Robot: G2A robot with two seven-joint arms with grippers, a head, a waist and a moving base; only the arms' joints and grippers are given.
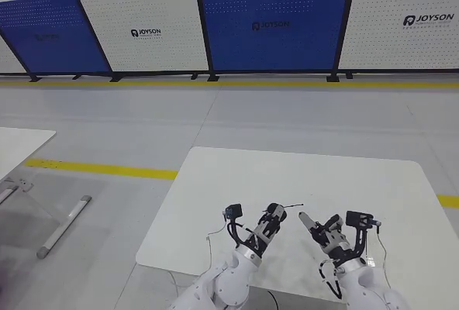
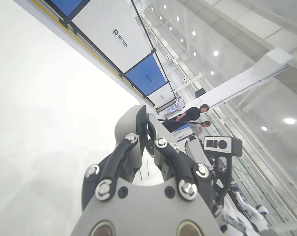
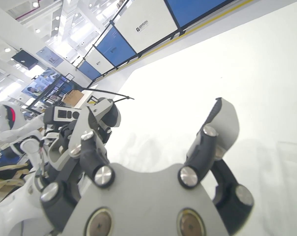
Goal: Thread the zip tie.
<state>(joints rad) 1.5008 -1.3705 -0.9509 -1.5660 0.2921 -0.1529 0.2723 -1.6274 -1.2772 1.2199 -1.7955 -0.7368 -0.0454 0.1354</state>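
The bench (image 1: 307, 167) gives free passage toward its far edge and corners. Near the front edge, the zip tie (image 1: 292, 206) in the left pincer (image 1: 275, 209) juts toward the right pincer (image 1: 319, 218).

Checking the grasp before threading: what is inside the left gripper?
The left gripper is shut on a black zip tie, whose strap pokes out sideways from the jaws. The pinched stretch between them is covered, so how much is gripped cannot be seen.
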